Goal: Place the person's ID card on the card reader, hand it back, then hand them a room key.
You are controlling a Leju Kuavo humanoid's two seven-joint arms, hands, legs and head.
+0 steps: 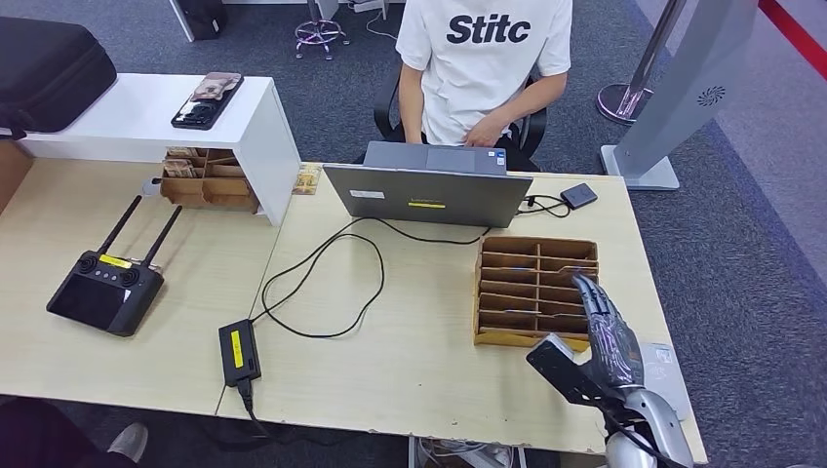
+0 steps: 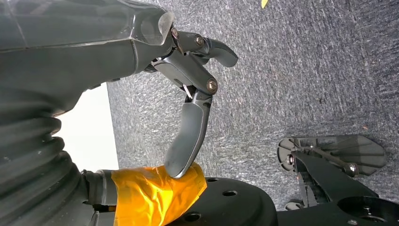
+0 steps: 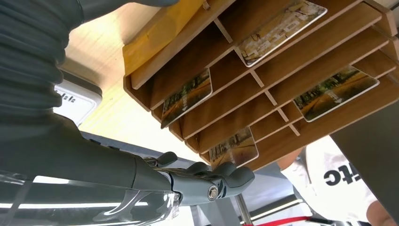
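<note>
Fingers of the right hand (image 1: 607, 341) are held straight, empty, at the wooden card rack's (image 1: 534, 289) four-o'clock corner; one room key card (image 3: 183, 97) should be pinched by its edge.

Light wooden table (image 1: 410, 361), laptop (image 1: 429, 193), wooden card rack (image 1: 531, 292), black remote controller (image 1: 105, 291), power adapter (image 1: 239, 351), white shelf unit (image 1: 146, 122).

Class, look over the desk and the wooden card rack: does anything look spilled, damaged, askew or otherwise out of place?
Nothing looks spilled or broken. The black cable loops loosely across the desk between the laptop and the power brick, which is a little untidy. In the card rack the cards sit in separate slots, and the right robot hand is beside it.
</note>
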